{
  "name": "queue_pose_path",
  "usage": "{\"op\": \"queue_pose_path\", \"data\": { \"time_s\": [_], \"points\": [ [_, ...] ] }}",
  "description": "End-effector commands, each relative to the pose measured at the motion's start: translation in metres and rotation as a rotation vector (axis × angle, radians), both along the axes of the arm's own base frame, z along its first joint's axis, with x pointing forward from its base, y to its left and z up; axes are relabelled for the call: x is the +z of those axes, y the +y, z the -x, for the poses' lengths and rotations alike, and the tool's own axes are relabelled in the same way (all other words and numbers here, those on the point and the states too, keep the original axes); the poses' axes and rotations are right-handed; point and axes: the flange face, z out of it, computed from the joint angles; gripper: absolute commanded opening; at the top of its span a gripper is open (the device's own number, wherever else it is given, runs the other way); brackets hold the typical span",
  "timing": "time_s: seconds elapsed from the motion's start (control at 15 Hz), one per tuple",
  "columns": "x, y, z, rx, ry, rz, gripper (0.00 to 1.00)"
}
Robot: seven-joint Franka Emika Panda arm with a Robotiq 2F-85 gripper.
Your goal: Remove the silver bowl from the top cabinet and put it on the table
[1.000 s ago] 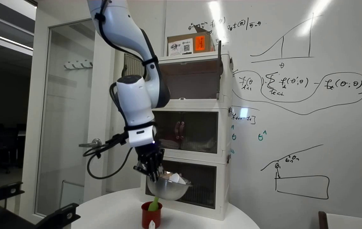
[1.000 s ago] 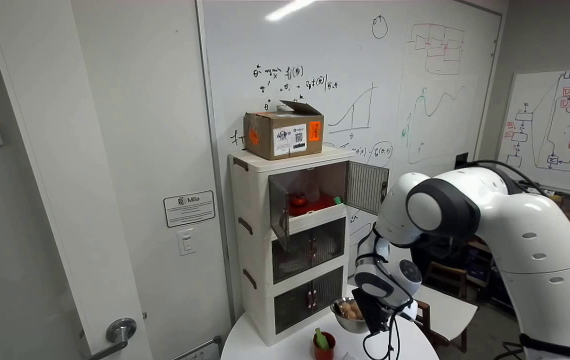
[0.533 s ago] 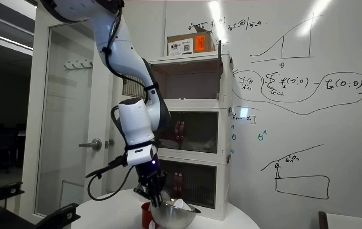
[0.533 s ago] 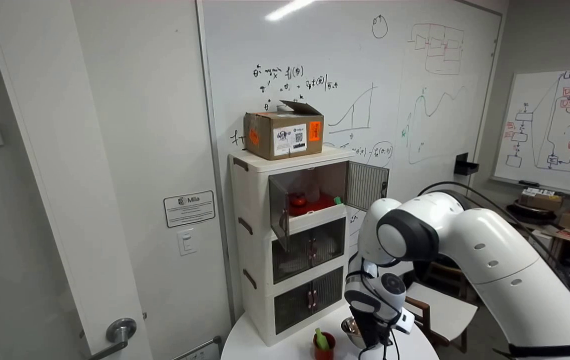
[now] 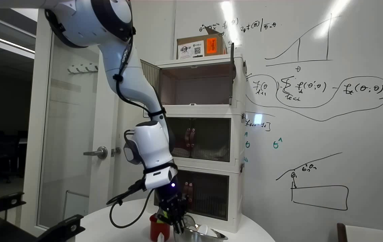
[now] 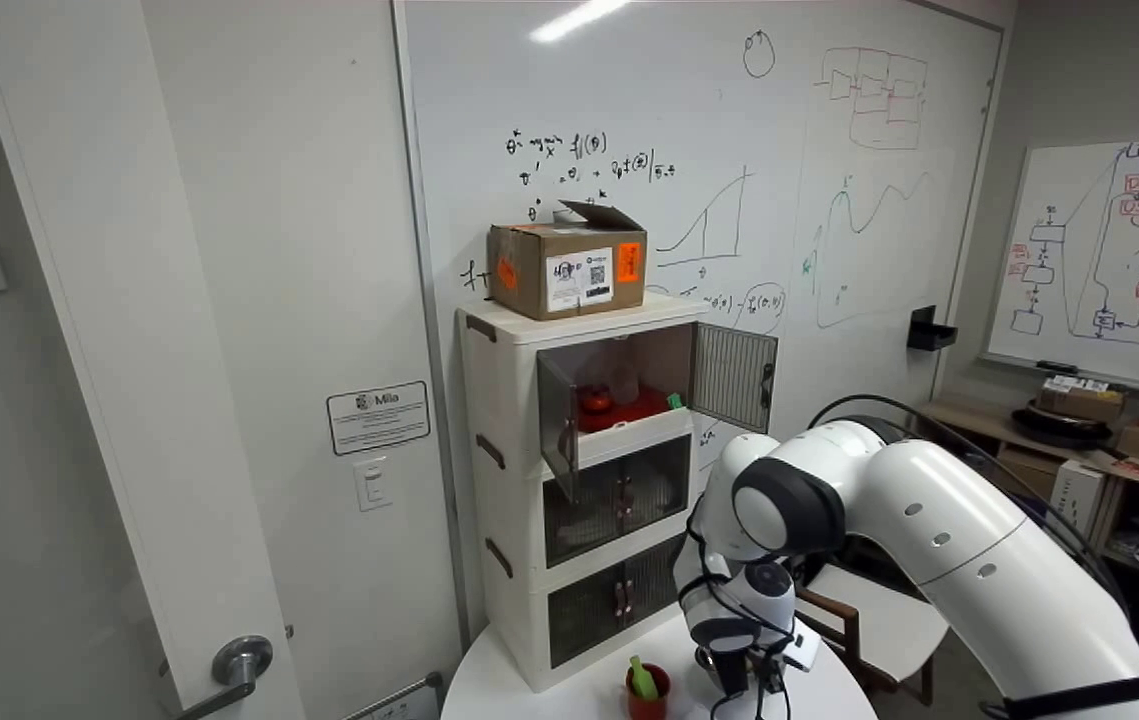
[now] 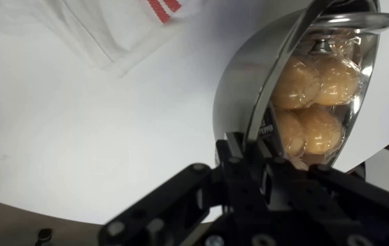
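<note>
Silver bowl [image 5: 193,237]: lower than in the earlier frame, displaced toward 5 o'clock in an exterior view.
Gripper [image 7: 247,147]: displaced together with the bowl. Fingers clamped on the bowl's rim, one outside the wall, one inside. Grip point at 4 o'clock from the centre of the wrist view.
Arm [image 6: 989,560]: lower in both exterior views than in the earlier frame.
Bowl position: outside the top cabinet [image 6: 499,390], over the table [image 7: 112,147]. Base cut off or hidden in both exterior views; contact with the table cannot be determined.
Bowl contents: tan round items [image 7: 317,124] under clear film; metal disc [image 7: 358,21] at 1 o'clock from them; dark item lettered PEPPER [image 7: 266,129] at 8 o'clock; white piece [image 5: 203,230] visible in an exterior view.
Cabinet doors [image 6: 734,375]: both swung outward. Red items [image 6: 641,408] and green piece [image 6: 674,401] inside; compartment at 11 o'clock from the gripper in an exterior view.
Cardboard box [image 6: 567,272]: on top of the top cabinet, flap raised.
Red cup [image 5: 158,230]: standing on the table, at 9 o'clock from the gripper in both exterior views; green utensil [image 6: 643,680] inside.
White cloth [image 7: 129,29]: on the table, red stripes visible, at 11 o'clock in the wrist view.
</note>
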Motion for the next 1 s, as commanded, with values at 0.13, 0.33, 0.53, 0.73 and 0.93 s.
{"op": "queue_pose_path", "data": {
  "time_s": [0.13, 0.33, 0.53, 0.73, 0.93],
  "points": [
    [-0.004, -0.021, -0.044, 0.001, -0.076, 0.038, 0.03],
    [-0.01, -0.026, -0.062, 0.033, -0.102, 0.025, 0.03],
    [-0.02, -0.026, -0.078, 0.066, -0.125, -0.022, 0.03],
    [-0.036, -0.02, -0.089, 0.091, -0.142, -0.097, 0.03],
    [-0.049, -0.016, -0.095, 0.112, -0.145, -0.158, 0.03]
  ]
}}
